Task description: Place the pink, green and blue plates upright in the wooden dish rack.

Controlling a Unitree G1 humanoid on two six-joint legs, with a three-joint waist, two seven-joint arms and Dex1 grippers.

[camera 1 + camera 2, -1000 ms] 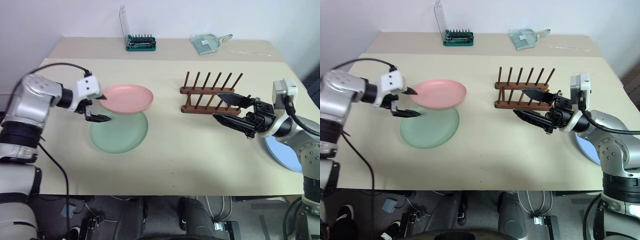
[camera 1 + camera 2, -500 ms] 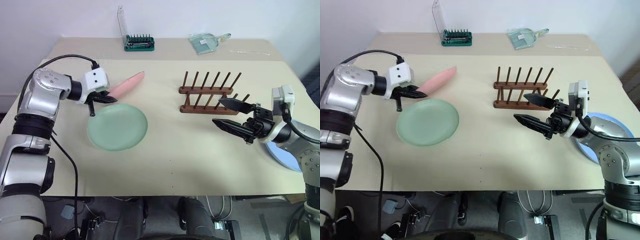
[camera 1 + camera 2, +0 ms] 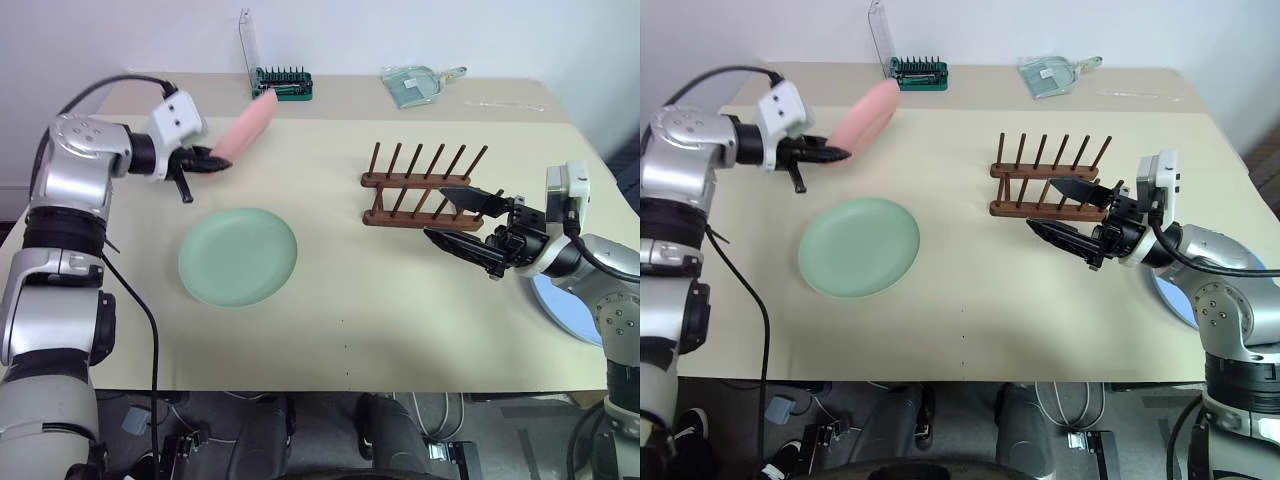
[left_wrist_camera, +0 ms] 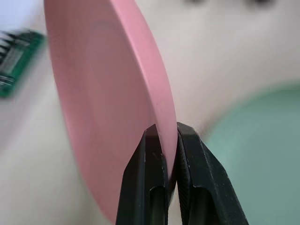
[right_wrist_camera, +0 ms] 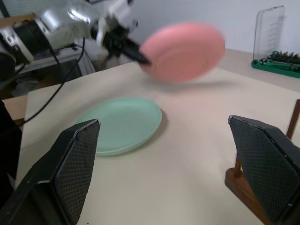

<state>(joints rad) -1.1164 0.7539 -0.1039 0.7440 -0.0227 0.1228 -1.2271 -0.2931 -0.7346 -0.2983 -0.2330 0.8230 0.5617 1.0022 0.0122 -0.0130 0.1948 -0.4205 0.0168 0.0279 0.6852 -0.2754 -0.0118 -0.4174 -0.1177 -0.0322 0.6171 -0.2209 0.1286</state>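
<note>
My left gripper [image 3: 212, 161] is shut on the rim of the pink plate [image 3: 247, 124], which hangs tilted on edge in the air above the table at the far left; the left wrist view shows both fingers [image 4: 151, 159] pinching that rim [image 4: 140, 70]. The green plate [image 3: 238, 256] lies flat on the table below it. The wooden dish rack [image 3: 420, 187] stands at the middle right with nothing in its pegs. Just right of the rack my right gripper [image 3: 462, 222] hovers open with nothing in it. The blue plate [image 3: 565, 305] lies at the table's right edge, partly behind my right arm.
A green screwdriver-bit case [image 3: 282, 84] with its clear lid raised stands at the table's back edge. A clear dustpan-like item [image 3: 412, 84] lies to its right. The strip along the table's near edge [image 3: 350, 320] is bare tan surface.
My left gripper has closed on the pink plate's rim, lifted it off the green plate and swung it up and back, tilting it on edge. The right gripper has stayed in place.
</note>
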